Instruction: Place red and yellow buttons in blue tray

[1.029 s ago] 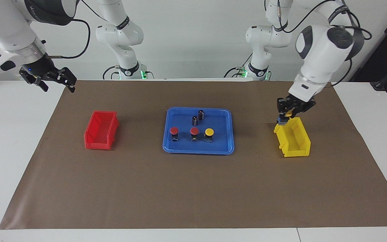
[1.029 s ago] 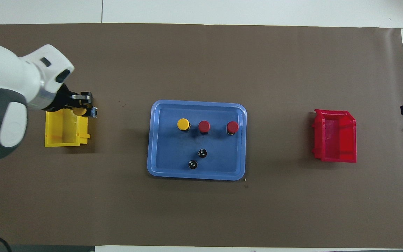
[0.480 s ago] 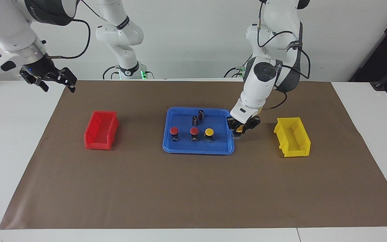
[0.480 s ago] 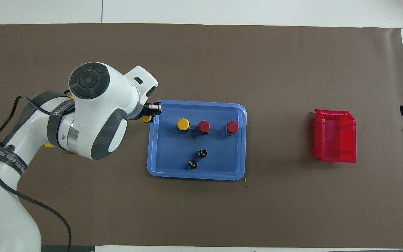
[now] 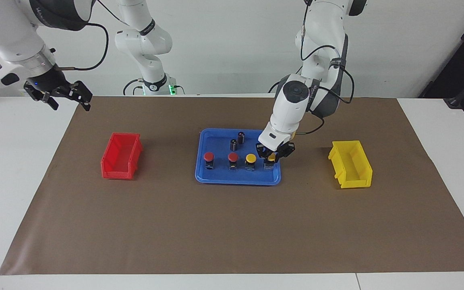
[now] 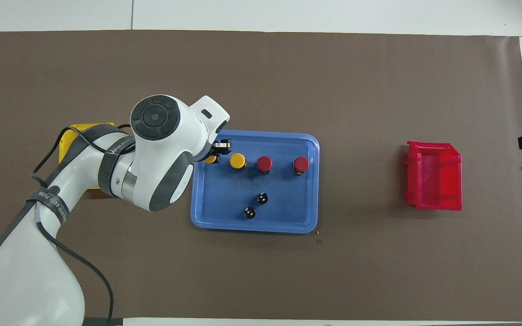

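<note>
Two dark cylinders (image 5: 237,141) crowd the blue tray (image 5: 238,178).

My table (image 5: 14,181) is white, and a brown mat (image 5: 232,225) covers most of its top. Three containers lie directly on the mat, in a row across it. The tray (image 5: 238,180) sits in the middle. The red bin (image 5: 121,156) stands well apart from it toward my right arm's end. The yellow bin (image 5: 351,164) stands well apart toward my left arm's end. The white tabletop shows bare at both ends of the mat.
</note>
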Available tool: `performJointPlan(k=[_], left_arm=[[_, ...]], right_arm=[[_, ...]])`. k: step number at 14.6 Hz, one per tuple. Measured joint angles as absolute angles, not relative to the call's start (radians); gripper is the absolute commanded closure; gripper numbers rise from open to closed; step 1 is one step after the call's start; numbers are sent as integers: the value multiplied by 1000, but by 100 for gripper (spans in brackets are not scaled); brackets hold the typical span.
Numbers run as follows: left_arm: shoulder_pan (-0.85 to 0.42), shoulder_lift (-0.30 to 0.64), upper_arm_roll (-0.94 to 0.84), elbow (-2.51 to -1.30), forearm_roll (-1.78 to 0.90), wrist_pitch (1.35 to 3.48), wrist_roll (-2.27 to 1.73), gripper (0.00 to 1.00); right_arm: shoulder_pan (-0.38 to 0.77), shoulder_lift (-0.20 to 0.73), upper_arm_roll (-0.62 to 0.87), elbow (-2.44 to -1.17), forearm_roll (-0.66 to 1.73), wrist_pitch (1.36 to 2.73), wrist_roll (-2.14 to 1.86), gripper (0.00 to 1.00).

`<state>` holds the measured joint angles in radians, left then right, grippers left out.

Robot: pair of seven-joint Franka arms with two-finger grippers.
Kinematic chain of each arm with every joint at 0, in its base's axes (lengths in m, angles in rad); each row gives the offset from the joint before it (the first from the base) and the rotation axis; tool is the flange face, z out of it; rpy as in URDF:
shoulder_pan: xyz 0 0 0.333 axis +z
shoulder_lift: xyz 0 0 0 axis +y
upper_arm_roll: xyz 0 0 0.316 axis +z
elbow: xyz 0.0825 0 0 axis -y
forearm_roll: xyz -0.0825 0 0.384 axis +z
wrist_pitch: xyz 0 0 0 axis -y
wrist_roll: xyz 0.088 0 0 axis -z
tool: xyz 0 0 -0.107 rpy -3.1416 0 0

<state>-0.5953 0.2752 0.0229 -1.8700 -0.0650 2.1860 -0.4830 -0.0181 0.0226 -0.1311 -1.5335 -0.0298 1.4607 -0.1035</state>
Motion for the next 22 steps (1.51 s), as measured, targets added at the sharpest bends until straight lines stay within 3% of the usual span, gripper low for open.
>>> performJointPlan(k=[2,4,8,11,12,13,14,18,22], left_arm=[[-596,290,24,-1870,-65,2199,-484,97],[-596,306,26,-1870,-65,2218,-484,51],[-596,314,30,-1860,-65,2230,-486,41],[-596,313,31,-1849,-65,2228,-490,40],[-596,310,32,-1838,-65,2216,-491,31],[-595,302,35,-1815,-65,2177,-493,7],[-595,287,40,-1780,-65,2108,-495,0],[-544,175,71,-1671,-53,1855,-477,0],[-293,28,91,-1662,-48,1645,-124,0]], right_arm=[[-18,23,-131,-1534,-30,1461,-103,0],[-18,23,-131,-1534,-30,1461,-103,0],[-18,23,-131,-1534,-30,1461,-103,0],[-18,23,-131,-1534,-30,1461,-103,0],[-18,23,-131,-1534,-30,1461,-103,0],[-18,23,-131,-1534,-30,1461,-103,0],[-18,23,-131,-1534,-30,1461,-103,0],[-18,23,-131,-1534,-30,1461,-103,0],[-18,23,-131,-1534,-30,1461,-103,0]])
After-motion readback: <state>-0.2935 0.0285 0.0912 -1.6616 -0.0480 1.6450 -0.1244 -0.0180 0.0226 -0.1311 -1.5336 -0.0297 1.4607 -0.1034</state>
